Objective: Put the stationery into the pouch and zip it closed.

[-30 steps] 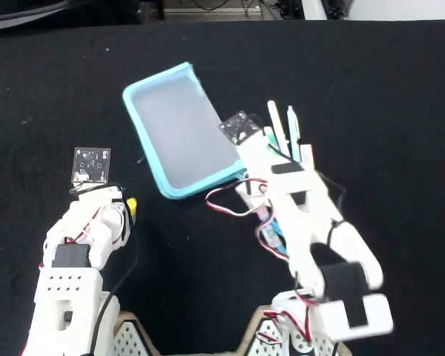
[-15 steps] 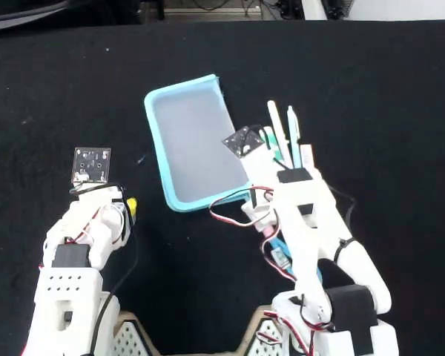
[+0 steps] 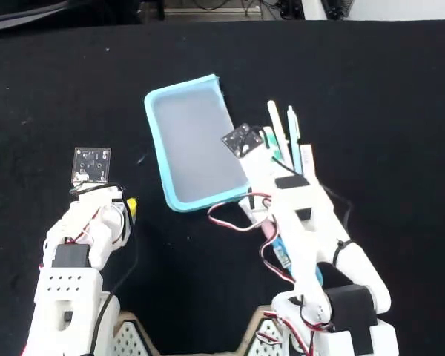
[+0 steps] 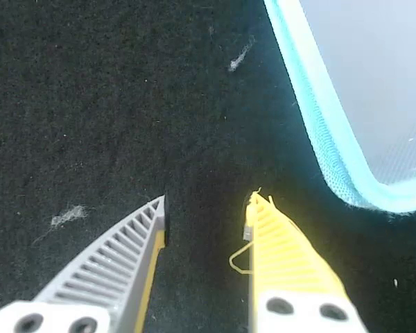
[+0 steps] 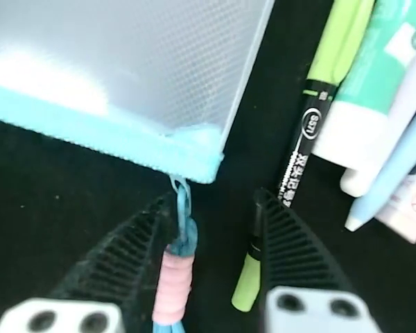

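Apparently unpinched, the pink cylindrical zip pull (image 5: 175,288) lies inside the spread right gripper (image 5: 216,201); left gripper (image 4: 208,203) gapes too.

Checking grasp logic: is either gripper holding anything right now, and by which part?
Nothing is held. The left gripper is open over the cloth. The right gripper is open too; the zipper pull of the pouch lies against one finger, not pinched.

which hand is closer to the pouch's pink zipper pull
Right. The right hand straddles the pink zipper pull at the pouch corner, fingers open. The left hand sits over bare cloth, apart from the pouch's rim.
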Controlling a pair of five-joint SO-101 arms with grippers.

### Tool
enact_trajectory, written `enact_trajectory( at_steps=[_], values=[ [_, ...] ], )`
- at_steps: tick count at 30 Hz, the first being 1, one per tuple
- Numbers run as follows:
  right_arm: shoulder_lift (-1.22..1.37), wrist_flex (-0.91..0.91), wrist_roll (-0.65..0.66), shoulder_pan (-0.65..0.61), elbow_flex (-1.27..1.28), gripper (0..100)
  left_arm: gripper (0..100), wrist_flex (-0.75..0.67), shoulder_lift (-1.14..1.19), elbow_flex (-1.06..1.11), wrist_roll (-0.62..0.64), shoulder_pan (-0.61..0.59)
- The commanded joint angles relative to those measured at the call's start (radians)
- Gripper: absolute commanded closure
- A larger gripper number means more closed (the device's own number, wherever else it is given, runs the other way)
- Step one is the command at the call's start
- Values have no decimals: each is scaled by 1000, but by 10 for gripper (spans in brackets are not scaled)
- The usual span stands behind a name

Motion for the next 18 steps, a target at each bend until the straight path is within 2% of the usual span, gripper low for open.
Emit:
enact_trajectory(
  at_steps=[1,5,10,14,18],
  values=[
    [-44,-48,2,-8,24,819,808,-17,-15,-13,2,4],
    [-44,-49,9,-8,42,819,808,-17,-15,-13,2,4],
    [-44,-58,83,-8,42,829,808,-17,-15,-13,2,4],
    [-44,-52,150,-8,44,988,808,-17,-15,-13,2,4],
    [-47,-49,221,-2,51,988,808,-17,-15,-13,2,4]
  ],
)
